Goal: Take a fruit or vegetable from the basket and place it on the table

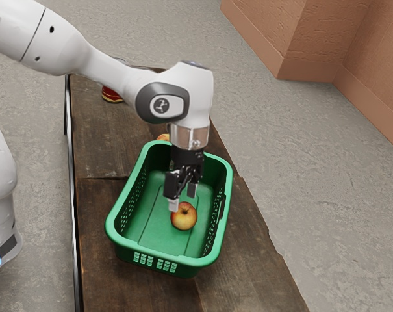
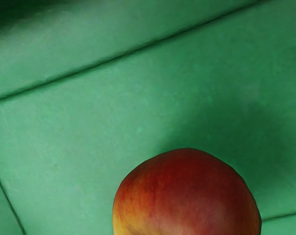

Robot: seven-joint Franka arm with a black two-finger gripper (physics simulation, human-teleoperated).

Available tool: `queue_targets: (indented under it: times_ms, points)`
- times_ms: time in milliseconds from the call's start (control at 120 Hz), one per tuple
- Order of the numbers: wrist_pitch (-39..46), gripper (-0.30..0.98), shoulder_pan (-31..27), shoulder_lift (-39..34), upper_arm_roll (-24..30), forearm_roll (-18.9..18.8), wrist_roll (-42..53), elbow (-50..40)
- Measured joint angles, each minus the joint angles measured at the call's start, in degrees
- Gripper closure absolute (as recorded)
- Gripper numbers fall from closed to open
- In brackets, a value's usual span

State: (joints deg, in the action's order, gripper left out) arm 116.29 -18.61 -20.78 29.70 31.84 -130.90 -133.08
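Observation:
My gripper [image 1: 183,197] points down inside the green basket [image 1: 112,229], its two fingers standing apart with nothing visible between them. A red and yellow apple [image 1: 184,217] lies on the basket floor, just below the fingertips and a little toward the exterior view's bottom. In the wrist view the apple [image 2: 187,196] shows its red top and a yellow patch, with its lower part cut off by the frame. Around it is the green basket floor [image 2: 89,147] with dark seams.
The basket's high perforated walls surround the hand. Just outside its far end, a yellowish-red round thing [image 1: 163,137] is partly hidden on the wooden table [image 1: 95,146]. A red object with a pale band [image 1: 112,95] stands farther back, partly behind the arm.

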Motion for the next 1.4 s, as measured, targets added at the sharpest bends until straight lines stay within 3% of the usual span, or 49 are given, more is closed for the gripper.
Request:
queue_targets:
  times_ms: [933,1142,1400]
  points:
    - [5.6,0.00,-0.8,9.4,-0.1,1.6,2.1,0.1]
    - [6.4,0.30,-0.6,9.9,-0.1,1.7,2.6,0.2]
    - [6.9,0.38,-0.2,8.7,-0.1,1.6,3.3,0.4]
